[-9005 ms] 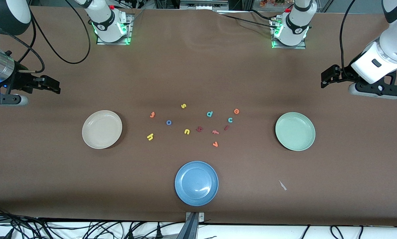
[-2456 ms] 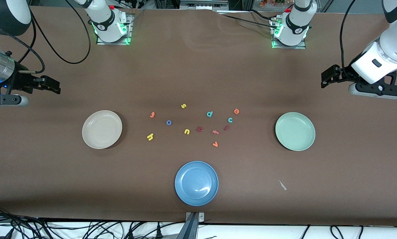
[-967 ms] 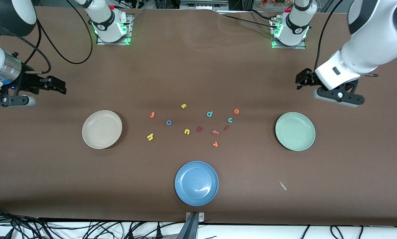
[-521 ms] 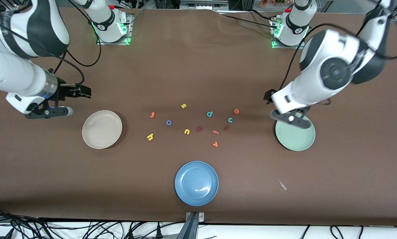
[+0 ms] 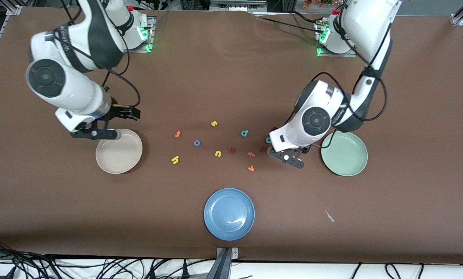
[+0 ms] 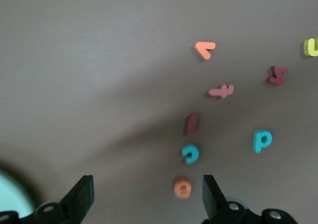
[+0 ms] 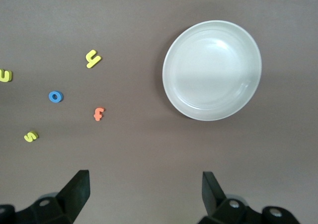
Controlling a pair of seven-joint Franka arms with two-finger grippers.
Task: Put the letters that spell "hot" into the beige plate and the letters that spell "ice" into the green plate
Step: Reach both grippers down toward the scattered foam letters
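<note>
Left gripper (image 6: 144,196) hung over the "ice" cluster near the green plate (image 5: 344,153), jaws wide, nothing between them. In the left wrist view the orange "e" (image 6: 183,187) lay between the fingers, with the teal "c" (image 6: 190,153) and the dark red "i" (image 6: 192,123) in a rough line beside it. The "i" bar's long axis ran along that same line.

Right gripper (image 7: 144,194) was over the worktop just off the beige plate's (image 5: 119,151) rim, jaws spread, empty.

The yellow "h" (image 5: 175,159), blue "o" (image 5: 197,143) and orange "t" (image 5: 177,134) were loose mid-worktop, between the two plates. Both plates had nothing in them. The blue plate (image 5: 229,214) sat near the front edge.
</note>
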